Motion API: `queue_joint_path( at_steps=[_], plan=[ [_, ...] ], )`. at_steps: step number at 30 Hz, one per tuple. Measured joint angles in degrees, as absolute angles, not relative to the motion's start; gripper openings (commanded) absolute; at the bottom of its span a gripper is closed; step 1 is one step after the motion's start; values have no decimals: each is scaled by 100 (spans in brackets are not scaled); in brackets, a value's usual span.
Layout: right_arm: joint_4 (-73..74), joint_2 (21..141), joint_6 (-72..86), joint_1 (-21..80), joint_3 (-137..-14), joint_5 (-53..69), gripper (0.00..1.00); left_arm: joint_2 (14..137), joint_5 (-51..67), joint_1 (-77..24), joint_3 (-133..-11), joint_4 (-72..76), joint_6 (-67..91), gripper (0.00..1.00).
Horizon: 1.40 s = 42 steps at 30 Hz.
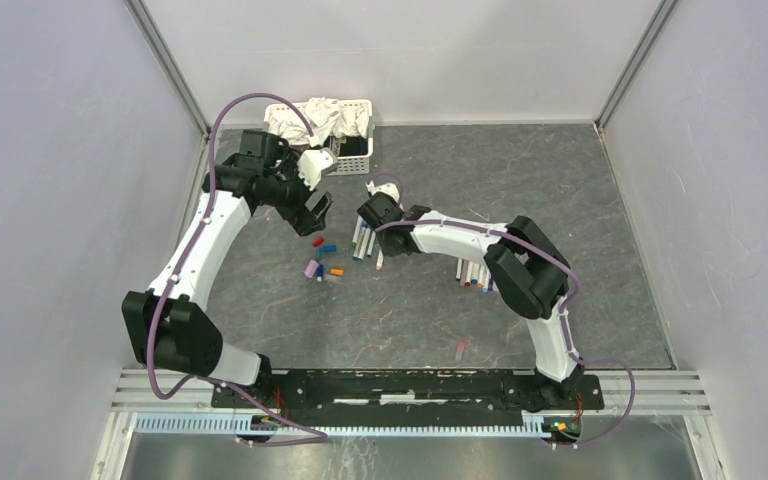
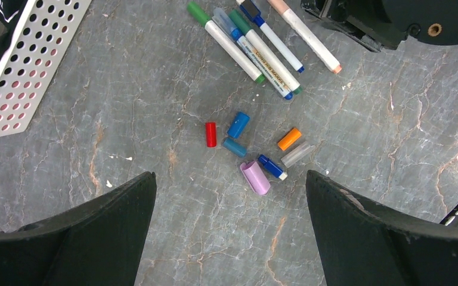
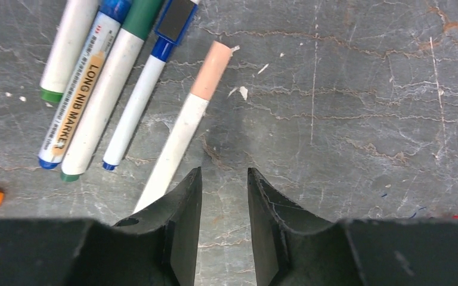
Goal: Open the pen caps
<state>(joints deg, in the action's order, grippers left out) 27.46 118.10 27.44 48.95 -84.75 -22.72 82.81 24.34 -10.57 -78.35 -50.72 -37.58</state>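
Pen caps (image 2: 238,124) lie loose in a cluster on the table (image 2: 393,149), nearer the robot's base than the left gripper (image 2: 229,179), whose jaws stand fully apart and empty. At 1 o'clock from the cluster rests a row of pens (image 2: 256,50). Farther right, the right gripper (image 3: 223,171) hangs with jaws narrowly parted, nothing between them; the peach-capped pen (image 3: 182,128) lies at its 11 o'clock. Seizing that pen is probably the step in hand: centre the jaws squarely across the white barrel, then draw the peach cap (image 3: 212,68) off along the pen's axis.

My left claw (image 2: 229,174) has bare worktop (image 2: 125,119) either side of the loose caps (image 2: 238,125); pens (image 2: 226,44), basket (image 2: 30,65) and my right arm (image 2: 405,24) hem the far side.
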Motion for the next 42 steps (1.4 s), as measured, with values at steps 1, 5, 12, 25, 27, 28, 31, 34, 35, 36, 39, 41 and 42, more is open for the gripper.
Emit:
queue_joint_path(
  at_steps=[1,5,12,25,27,28,31,34,35,36,39,41,42],
  plan=[
    [2738,11799,2781,4895,-8479,-2244,39,8281,2436,-1057,-7835,-5072,-3758,100],
    [2770,11793,2880,4897,-8641,-2161,39,8281,2451,-1057,-7835,-5074,-3758,100],
    [2709,11841,2987,4897,-8978,-2119,39,8281,2460,-1057,-7835,-5076,-3758,100],
    [2657,12283,3041,4884,-8954,-2126,22,8281,2460,-1057,-7835,-5087,-3758,100],
    [2550,12265,3048,4886,-8886,-2117,16,8281,2460,-1057,-7835,-5087,-3758,100],
    [2486,12234,3050,4888,-8829,-2117,13,8281,2460,-1057,-7835,-5087,-3758,100],
    [2139,11959,3037,4856,-8346,-2091,4,8281,2464,-1057,-7835,-5087,-3760,100],
    [1890,11507,2930,4698,-7675,-1820,0,8281,2598,-1055,-7824,-5105,-3931,100],
    [1837,11345,2875,4602,-7461,-1660,0,8281,2661,-1055,-7811,-5122,-3994,100],
    [1787,11196,2810,4493,-7258,-1472,0,8281,2753,-1044,-7789,-5159,-4069,100],
    [1719,10840,2554,4158,-6847,-805,0,8285,3094,-1035,-7690,-5411,-4362,100],
    [1734,10630,2314,3929,-6700,-204,0,8289,3437,-1035,-7642,-5704,-4687,100],
    [1767,10532,2189,3837,-6683,117,0,8289,3568,-1035,-7636,-5811,-4831,100]
  ],
)
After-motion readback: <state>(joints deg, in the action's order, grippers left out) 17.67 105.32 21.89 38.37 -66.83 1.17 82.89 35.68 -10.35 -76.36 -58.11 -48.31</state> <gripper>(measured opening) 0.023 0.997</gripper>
